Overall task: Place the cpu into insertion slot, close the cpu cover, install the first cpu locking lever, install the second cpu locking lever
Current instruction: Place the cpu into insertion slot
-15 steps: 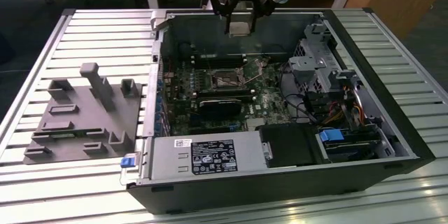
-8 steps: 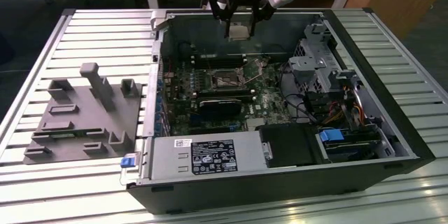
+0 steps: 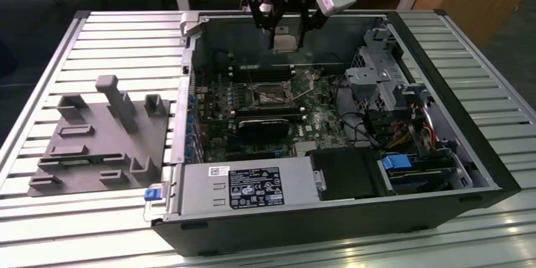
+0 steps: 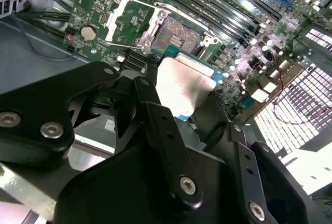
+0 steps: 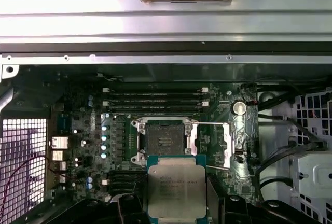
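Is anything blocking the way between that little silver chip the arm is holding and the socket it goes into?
Nothing visible does. The gripper holds the cpu in the air above the board, and the insertion slot lies bare: the cpu cover is swung open to one side of it.

cpu (image 5: 176,193) between the jaws of the gripper (image 3: 289,32); insertion slot (image 5: 163,140) below jaws, apart from cpu, on motherboard (image 3: 213,101); cpu cover (image 5: 229,143) open beside slot, clear of jaws

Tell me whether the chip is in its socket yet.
Out. The gripper holds the chip above the socket, which lies bare.
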`<state>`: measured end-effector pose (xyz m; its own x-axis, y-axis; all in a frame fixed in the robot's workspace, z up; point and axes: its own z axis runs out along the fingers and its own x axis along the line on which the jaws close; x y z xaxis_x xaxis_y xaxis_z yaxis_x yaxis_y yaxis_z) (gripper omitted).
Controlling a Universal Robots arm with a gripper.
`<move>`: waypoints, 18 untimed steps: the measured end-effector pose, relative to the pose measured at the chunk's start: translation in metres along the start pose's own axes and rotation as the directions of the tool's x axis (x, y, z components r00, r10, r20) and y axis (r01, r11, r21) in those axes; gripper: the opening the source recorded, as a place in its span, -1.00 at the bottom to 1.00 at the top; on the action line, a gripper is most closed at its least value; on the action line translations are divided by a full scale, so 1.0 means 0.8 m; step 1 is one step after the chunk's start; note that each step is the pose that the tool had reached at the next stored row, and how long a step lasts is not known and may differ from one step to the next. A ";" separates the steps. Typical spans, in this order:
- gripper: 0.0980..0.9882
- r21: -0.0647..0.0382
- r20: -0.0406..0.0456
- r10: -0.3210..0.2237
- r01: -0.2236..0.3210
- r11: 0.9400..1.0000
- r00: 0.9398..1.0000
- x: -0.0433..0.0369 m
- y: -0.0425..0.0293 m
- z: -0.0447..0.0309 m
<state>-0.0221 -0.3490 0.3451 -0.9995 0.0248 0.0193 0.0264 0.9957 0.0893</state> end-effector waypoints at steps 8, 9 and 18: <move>-0.01 0.000 0.000 0.000 0.000 1.000 1.000 0.000 -0.0008 0.0091; -0.01 0.000 0.000 0.000 0.000 1.000 1.000 0.000 -0.0009 0.0099; -0.01 0.000 0.002 0.017 -0.017 1.000 1.000 0.000 -0.0017 0.0185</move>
<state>-0.0224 -0.3490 0.3302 -0.9989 0.0420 0.0193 0.0436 0.9950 0.0894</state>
